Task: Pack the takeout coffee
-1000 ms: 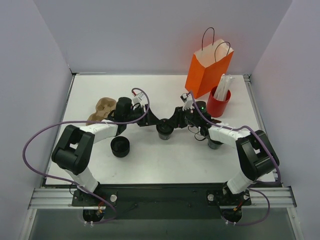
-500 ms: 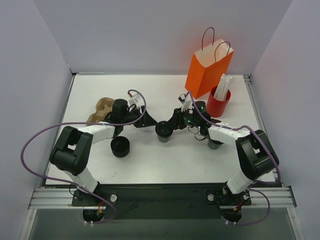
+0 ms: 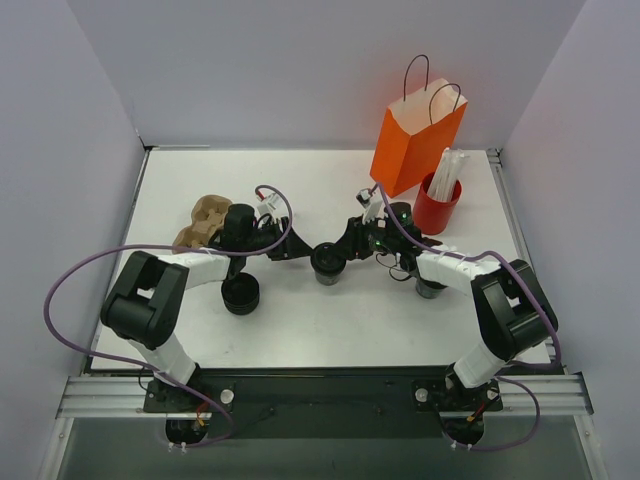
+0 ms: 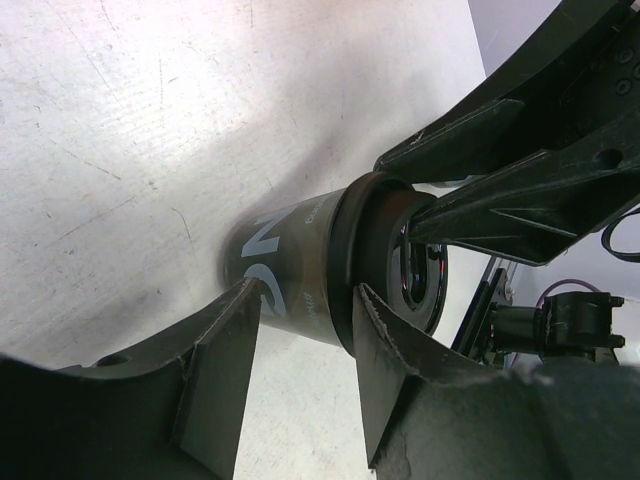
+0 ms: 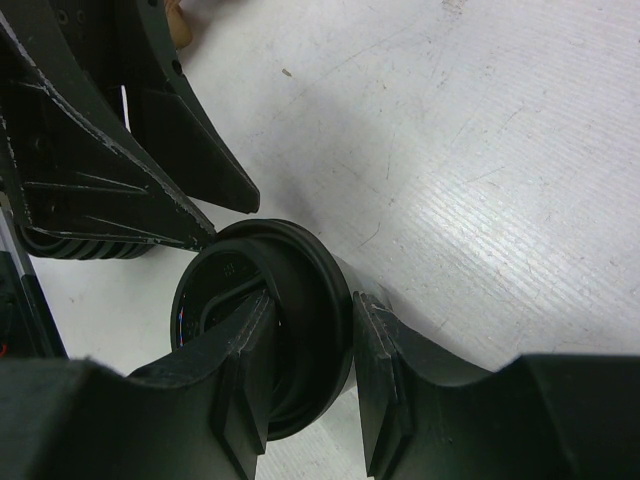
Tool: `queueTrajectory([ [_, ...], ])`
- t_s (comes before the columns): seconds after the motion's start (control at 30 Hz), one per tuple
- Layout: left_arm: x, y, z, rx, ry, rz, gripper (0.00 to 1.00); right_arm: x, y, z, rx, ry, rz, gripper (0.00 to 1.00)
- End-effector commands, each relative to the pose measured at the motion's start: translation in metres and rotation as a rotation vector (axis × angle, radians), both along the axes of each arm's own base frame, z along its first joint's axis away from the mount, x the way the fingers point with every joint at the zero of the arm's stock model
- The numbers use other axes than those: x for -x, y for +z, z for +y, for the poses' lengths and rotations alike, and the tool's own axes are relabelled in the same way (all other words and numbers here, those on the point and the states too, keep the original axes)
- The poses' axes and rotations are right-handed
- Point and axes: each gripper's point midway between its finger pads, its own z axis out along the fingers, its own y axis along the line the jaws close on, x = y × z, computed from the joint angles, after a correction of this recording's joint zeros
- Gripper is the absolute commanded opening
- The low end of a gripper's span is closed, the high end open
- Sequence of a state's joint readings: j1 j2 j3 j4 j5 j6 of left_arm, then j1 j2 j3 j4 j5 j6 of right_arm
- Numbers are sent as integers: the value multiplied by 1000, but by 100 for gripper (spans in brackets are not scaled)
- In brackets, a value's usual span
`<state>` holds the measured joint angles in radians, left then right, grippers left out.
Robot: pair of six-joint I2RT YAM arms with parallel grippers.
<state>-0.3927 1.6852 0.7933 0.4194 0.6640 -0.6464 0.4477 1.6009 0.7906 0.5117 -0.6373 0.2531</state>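
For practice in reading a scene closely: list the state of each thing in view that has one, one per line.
takeout coffee: upright on the table, lidded, outside the orange paper bag
right end effector: shut on the lid's rim, one finger inside
left end effector: open, facing the coffee
orange paper bag: upright, top open
red cup: upright, holding white straws
ribbed black stack: resting on the table

Pale lilac walls (image 3: 300,70) enclose a white table (image 3: 300,330) (evenly lit).
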Motion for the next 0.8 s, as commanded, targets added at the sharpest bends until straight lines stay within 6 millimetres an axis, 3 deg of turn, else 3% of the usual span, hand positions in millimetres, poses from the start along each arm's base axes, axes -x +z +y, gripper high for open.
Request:
queueTrajectory([
  [0.0, -2, -2, -3, 7, -8, -33, 51, 67, -96, -38, 261, 41, 285, 13],
  [0.2, 9, -42, 9, -63, 66, 47, 45, 71, -106, -45, 247, -27, 294, 12],
  [0.4, 12, -68, 15, -107, 99, 102, 43, 79, -119, -55, 257, -100, 312, 12],
  [0.77, 38, -134, 37, -361, 205, 246, 39, 101, -145, -66, 273, -179, 403, 12],
])
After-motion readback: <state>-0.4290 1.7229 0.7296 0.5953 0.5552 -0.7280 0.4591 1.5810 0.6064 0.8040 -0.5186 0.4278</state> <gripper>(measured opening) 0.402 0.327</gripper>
